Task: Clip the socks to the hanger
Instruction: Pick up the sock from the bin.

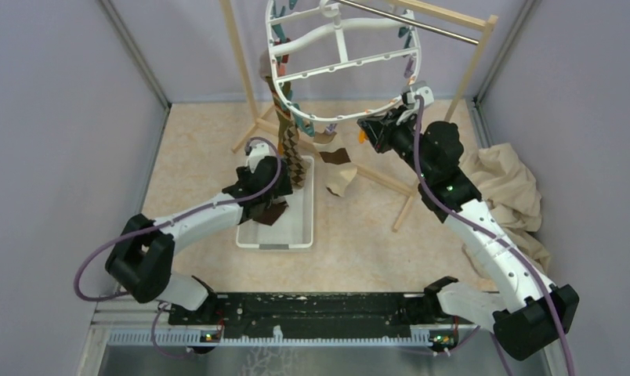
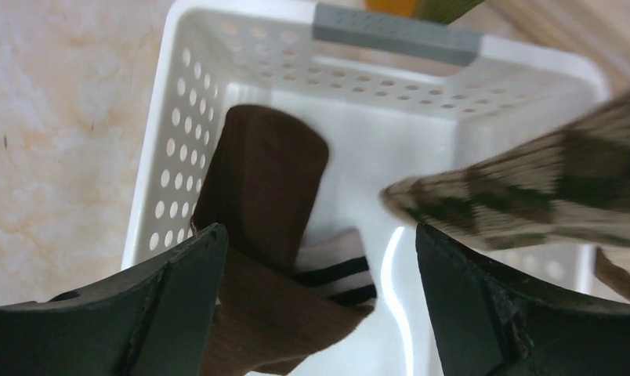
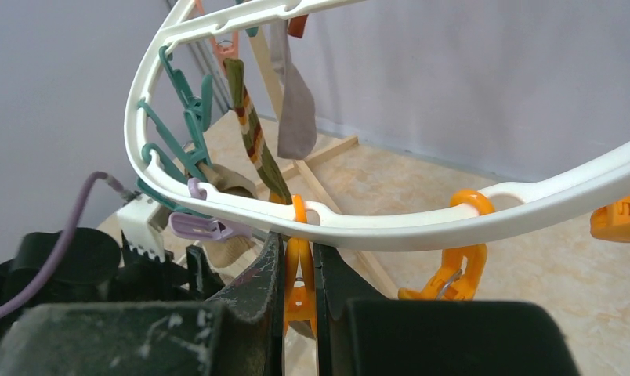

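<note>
Brown sock [image 2: 265, 180] lies under spread left jaws

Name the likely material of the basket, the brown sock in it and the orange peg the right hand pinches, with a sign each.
Basket: glossy white plastic, moulded with regular holes. Brown sock: soft matt knit, ribbed, folded. Orange peg: probably smooth plastic, evenly coloured.

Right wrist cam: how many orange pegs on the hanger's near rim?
3 on the hanger's near rim: one orange peg pinched in the right gripper, one hanging free beside it, one cut off at the right frame edge. More may be hidden.
</note>
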Controlling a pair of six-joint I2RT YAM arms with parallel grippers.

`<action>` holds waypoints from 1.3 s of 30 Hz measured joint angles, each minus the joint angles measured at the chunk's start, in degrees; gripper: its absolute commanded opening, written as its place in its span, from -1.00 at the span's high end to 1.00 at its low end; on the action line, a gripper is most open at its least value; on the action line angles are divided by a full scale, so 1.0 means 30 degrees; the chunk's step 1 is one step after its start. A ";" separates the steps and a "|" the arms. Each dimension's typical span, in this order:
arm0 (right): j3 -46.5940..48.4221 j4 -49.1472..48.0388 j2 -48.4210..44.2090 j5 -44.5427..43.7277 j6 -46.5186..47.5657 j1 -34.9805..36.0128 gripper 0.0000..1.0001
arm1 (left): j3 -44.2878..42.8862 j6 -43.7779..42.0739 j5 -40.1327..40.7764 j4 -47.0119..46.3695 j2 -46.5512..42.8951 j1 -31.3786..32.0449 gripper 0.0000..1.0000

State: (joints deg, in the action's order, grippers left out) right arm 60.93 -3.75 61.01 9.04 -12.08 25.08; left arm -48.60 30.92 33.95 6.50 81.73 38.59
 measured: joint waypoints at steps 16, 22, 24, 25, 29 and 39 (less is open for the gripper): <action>-0.0597 -0.0277 -0.0291 -0.0058 0.0146 -0.0590 1.00 | -0.1727 0.2521 0.0226 0.1829 0.5712 -0.1202 -0.35; -0.0692 -0.0306 -0.0313 -0.0066 0.0146 -0.0707 1.00 | -0.1931 0.2550 0.0197 0.1377 0.6171 -0.1202 0.84; -0.0692 -0.0299 -0.0321 -0.0058 0.0146 -0.0707 1.00 | -0.1989 0.2397 0.0080 0.1282 0.6193 -0.1202 1.00; -0.0692 -0.0299 -0.0321 -0.0066 0.0153 -0.0714 1.00 | -0.1989 0.2259 -0.0036 0.1282 0.6186 -0.1202 1.00; -0.0721 -0.0306 -0.0321 -0.0058 0.0153 -0.0758 1.00 | -0.1953 0.1800 -0.0328 0.1297 0.5814 -0.1180 1.00; -0.0816 -0.0328 -0.0335 -0.0058 0.0095 -0.0794 1.00 | 0.0321 -0.1049 -0.4714 -0.1639 -0.1800 -0.0525 1.00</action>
State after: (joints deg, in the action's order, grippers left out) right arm 58.48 -4.73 60.01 8.86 -11.79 22.70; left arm -47.64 27.77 19.81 1.58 76.34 37.01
